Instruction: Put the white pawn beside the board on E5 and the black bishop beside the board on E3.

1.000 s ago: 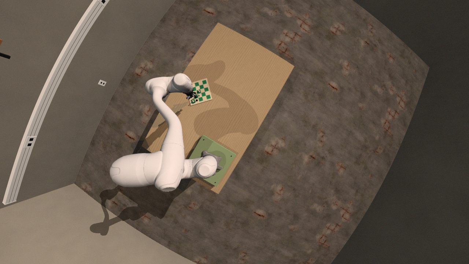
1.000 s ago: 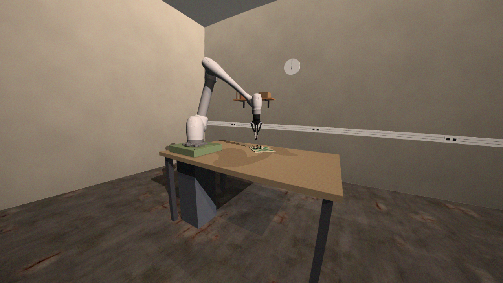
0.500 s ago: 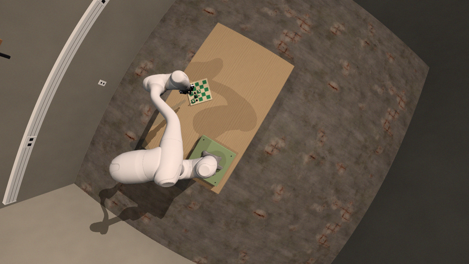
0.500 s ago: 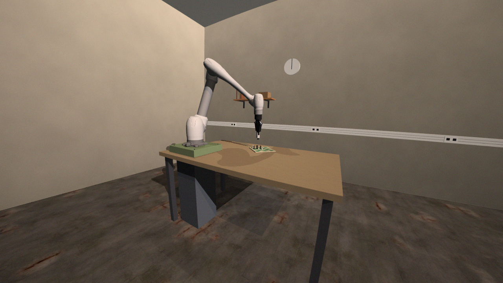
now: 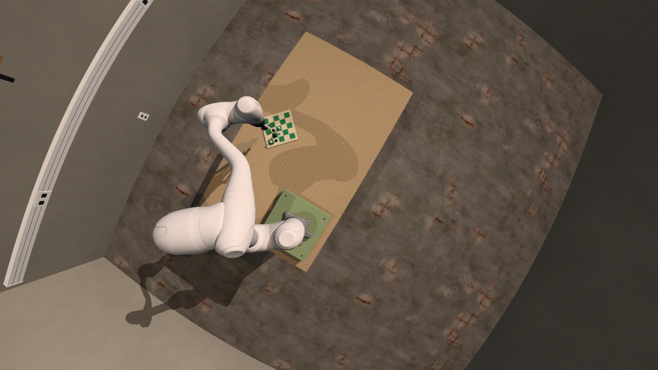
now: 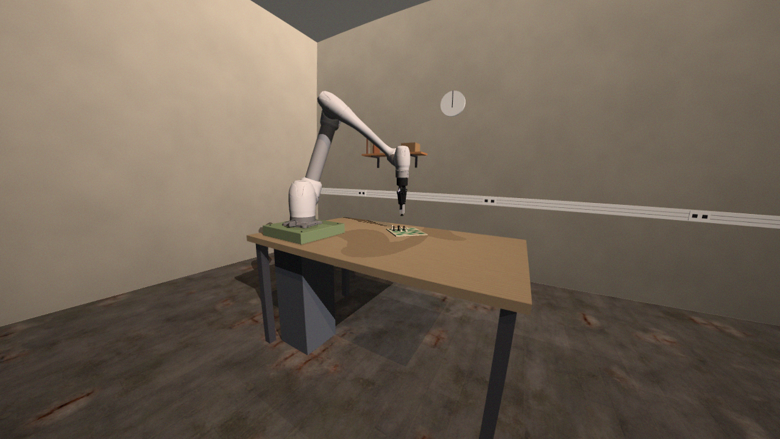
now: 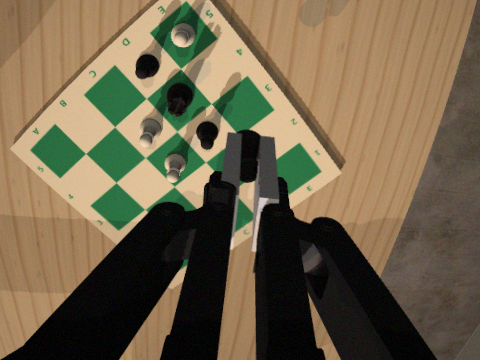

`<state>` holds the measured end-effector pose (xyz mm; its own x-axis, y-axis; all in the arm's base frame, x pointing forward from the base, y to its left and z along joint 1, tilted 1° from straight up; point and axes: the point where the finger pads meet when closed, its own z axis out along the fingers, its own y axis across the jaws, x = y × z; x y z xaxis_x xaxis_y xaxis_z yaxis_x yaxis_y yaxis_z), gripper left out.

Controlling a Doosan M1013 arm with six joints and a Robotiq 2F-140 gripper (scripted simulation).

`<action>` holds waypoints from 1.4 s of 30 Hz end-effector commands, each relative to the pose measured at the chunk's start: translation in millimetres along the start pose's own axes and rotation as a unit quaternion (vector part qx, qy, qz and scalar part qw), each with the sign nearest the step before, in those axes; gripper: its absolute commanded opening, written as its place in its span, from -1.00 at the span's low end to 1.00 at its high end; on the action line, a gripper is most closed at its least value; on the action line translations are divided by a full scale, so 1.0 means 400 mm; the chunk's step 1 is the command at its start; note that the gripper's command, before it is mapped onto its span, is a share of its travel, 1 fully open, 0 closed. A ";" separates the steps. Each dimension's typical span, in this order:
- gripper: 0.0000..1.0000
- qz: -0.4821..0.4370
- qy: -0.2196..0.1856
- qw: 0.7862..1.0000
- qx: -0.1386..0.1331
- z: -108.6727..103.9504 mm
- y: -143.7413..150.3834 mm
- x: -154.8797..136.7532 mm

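The gripper point(image 7: 250, 163) hangs above the chessboard point(image 7: 62, 115) with its two grey fingers drawn close and clamped on a dark piece, the black bishop point(image 7: 248, 148), whose rounded top shows between the fingertips; it is held in the air, clear of the board surface, as the exterior view shows the gripper point(image 6: 401, 210) well above the pieces. In the wrist view the held bishop sits over the side of the board nearest the gripper, close to the edge that carries the numbers. Past the fingertips, six pieces stand upright on the board: a black piece point(image 7: 207, 131) just beyond the bishop, a white piece point(image 7: 175, 166) and another white piece point(image 7: 150, 132) to its left, a larger black piece point(image 7: 179, 96) in the middle of the group, a black piece point(image 7: 146, 64) further on, and the white pawn point(image 7: 183, 35) on a green square at the far corner by the letter E. The squares toward the A and B letters are bare, giving open room on that side, while the cluster crowds the squares nearest the bishop. From above, the board point(image 5: 289, 129) lies near the long edge of the wooden table point(image 5: 349, 114) on the arm's side, with broad tabletop beyond it. The arm's green base plate point(image 5: 294, 198) sits at the table's other end, well apart from the board.
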<state>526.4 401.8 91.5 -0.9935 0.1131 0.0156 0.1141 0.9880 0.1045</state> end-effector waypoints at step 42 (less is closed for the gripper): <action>-1.00 0.391 -0.032 0.919 0.046 0.067 0.015 -0.009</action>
<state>532.2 410.8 79.5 -0.6053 0.7960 -0.0072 0.7960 0.6053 0.0055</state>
